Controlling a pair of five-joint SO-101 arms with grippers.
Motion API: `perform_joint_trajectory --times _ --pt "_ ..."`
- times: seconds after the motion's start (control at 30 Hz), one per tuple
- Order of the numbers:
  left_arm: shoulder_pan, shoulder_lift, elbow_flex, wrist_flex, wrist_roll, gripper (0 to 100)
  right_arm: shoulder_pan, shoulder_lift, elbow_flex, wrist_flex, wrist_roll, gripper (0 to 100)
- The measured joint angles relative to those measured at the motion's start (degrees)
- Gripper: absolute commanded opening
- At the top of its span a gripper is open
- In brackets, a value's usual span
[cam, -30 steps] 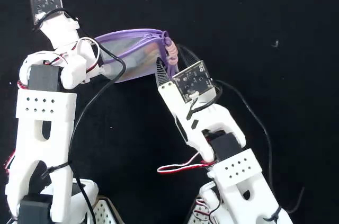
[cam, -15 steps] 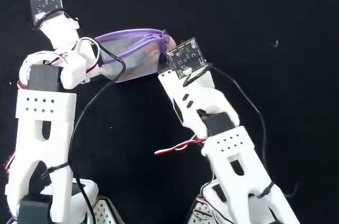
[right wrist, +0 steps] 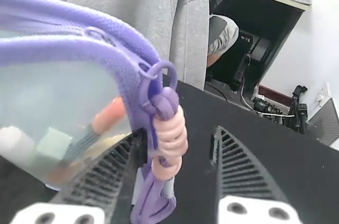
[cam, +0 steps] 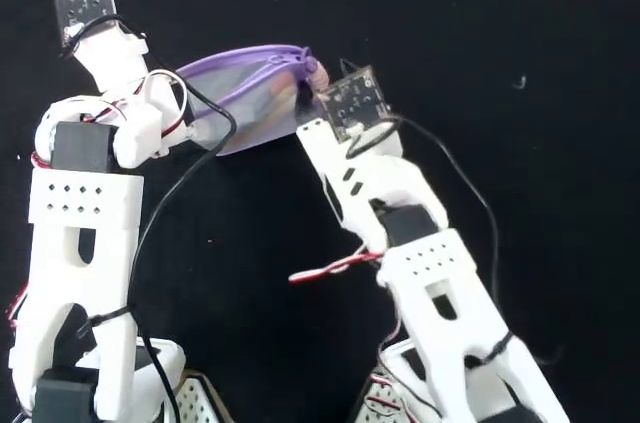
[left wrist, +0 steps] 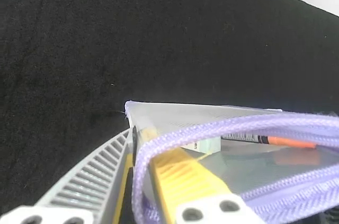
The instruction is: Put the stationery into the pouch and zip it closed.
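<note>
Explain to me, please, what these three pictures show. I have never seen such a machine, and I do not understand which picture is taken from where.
These are two small white robot arms at a black table. One picture looks down on both from a fixed camera. The other two come from a camera on each arm's wrist, looking along its end effector, the two-fingered grasping part. Between the arms is a purple see-through pouch with stationery inside, such as an orange pen. The left end effector is shut on one end of the pouch. The right end effector is open at the other end, its fingers on either side of the zipper pull, a pink coil on a purple cord.
</note>
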Motion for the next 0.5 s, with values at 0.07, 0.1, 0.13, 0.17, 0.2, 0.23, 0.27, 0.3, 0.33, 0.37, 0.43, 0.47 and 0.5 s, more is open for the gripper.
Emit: perform_joint_trajectory --times 0.07,0.1,0.13,0.17,0.2,0.23,0.27,0.3,0.33,0.37,0.43,0.47,0.5 --pt "0.0 0.0 0.0 0.0 0.0 3 0.0 1.8 -1.7 0.0 0.1 18.8" --pt "0.0 0.0 0.0 0.0 0.0 3 0.0 2.6 -2.5 0.0 0.1 18.7" --pt "0.0 0.0 0.0 0.0 0.0 3 0.0 3.4 -3.1 0.0 0.1 18.7" --pt "0.0 0.0 0.0 0.0 0.0 3 0.0 4.0 -3.4 0.0 0.1 18.6" --pt "0.0 0.0 0.0 0.0 0.0 3 0.0 4.4 -3.6 0.0 0.1 18.4" --pt "0.0 0.0 0.0 0.0 0.0 3 0.0 4.8 -3.7 0.0 0.1 16.9" --pt "0.0 0.0 0.0 0.0 0.0 3 0.1 5.2 -3.7 0.0 0.1 14.2" --pt "0.0 0.0 0.0 0.0 0.0 3 0.1 5.2 -3.7 0.0 0.1 10.6" --pt "0.0 0.0 0.0 0.0 0.0 3 0.1 5.2 -3.7 0.0 0.1 6.4" --pt "0.0 0.0 0.1 0.0 0.0 3 0.1 5.2 -3.7 0.0 0.1 2.1" --pt "0.0 0.0 0.1 0.0 0.0 3 0.1 5.2 -3.7 0.0 0.1 2.5" --pt "-0.1 0.0 0.1 0.0 0.0 3 0.4 5.2 -3.7 0.0 0.1 3.1" --pt "-0.1 0.0 0.1 0.0 0.0 3 0.5 5.2 -3.7 0.0 0.1 3.1"
